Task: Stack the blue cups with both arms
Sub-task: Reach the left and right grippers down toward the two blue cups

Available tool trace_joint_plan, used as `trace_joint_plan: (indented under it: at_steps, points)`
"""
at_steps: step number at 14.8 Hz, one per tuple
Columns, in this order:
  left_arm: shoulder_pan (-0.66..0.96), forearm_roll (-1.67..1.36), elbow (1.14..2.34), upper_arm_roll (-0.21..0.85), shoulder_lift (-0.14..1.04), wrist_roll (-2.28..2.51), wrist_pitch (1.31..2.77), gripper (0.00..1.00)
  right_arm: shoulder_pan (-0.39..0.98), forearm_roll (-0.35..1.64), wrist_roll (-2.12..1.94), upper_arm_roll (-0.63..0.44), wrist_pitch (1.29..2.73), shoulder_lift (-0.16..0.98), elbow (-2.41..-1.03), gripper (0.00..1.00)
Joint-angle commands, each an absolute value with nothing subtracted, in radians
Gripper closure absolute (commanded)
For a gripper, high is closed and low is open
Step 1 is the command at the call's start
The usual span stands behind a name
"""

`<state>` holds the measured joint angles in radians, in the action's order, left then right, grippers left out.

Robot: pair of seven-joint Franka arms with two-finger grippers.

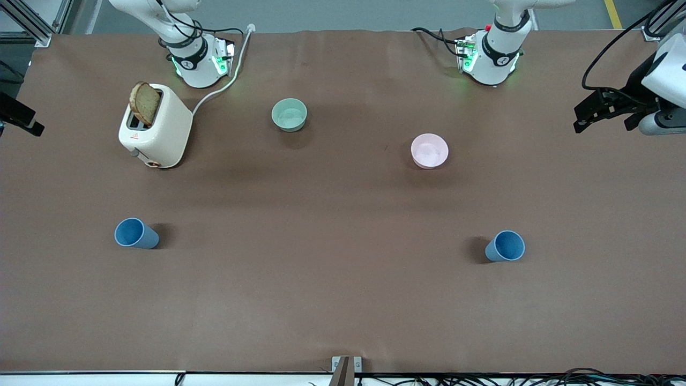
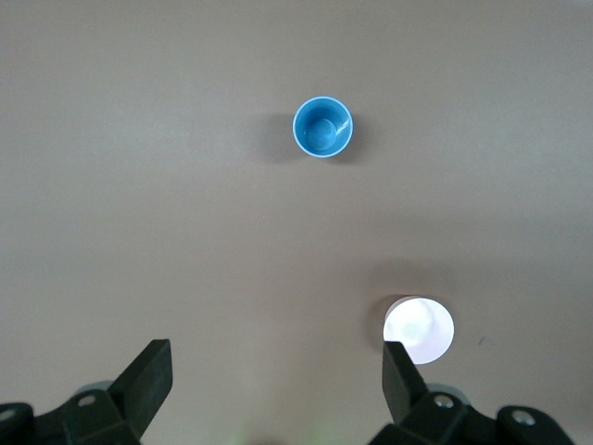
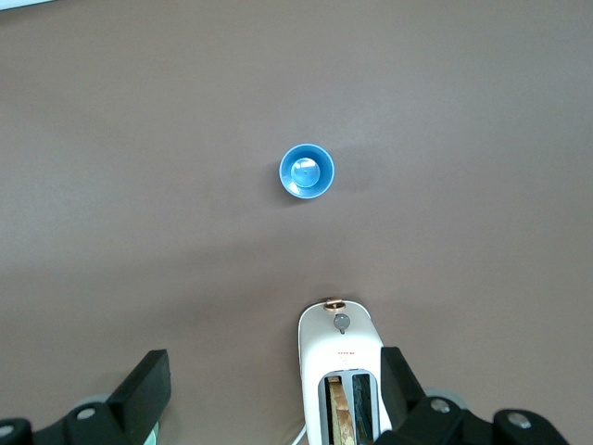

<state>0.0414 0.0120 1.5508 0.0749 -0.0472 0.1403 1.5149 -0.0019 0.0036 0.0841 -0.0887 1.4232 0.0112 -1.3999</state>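
While both cups wait untouched, the step in hand is judged to be the first reach, and it should go best if each arm drops straight over its own cup and closes across the rim without tipping it. Largest in view is the brown table (image 1: 343, 300), a smooth matte sheet with bare floor along its top edge. Next comes a cream toaster (image 1: 157, 127) holding a bread slice (image 1: 144, 103), then a green bowl (image 1: 289, 114) and a pink bowl (image 1: 429, 150). One blue cup (image 1: 136, 234) stands upright toward the right arm's end, the other blue cup (image 1: 505, 246) toward the left arm's end, well apart. High over the table, the left gripper (image 2: 278, 375) and right gripper (image 3: 276, 385) hang with fingers spread, grasping nothing.
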Motion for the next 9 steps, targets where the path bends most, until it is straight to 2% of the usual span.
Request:
trace_joint_plan:
  at_steps: [1,6,9]
  points:
    - [0.043,0.032,1.522,0.080,-0.035,0.129,1.493,0.00,-0.002,0.006,0.086,-0.087,1.428,0.011,-1.401,0.00]
    - [0.025,0.044,1.479,0.071,0.032,0.042,1.505,0.00,-0.002,0.006,0.086,-0.087,1.430,0.011,-1.402,0.00]
    - [0.005,0.046,1.497,0.058,0.132,0.037,1.647,0.00,-0.002,0.006,0.086,-0.087,1.430,0.011,-1.401,0.00]
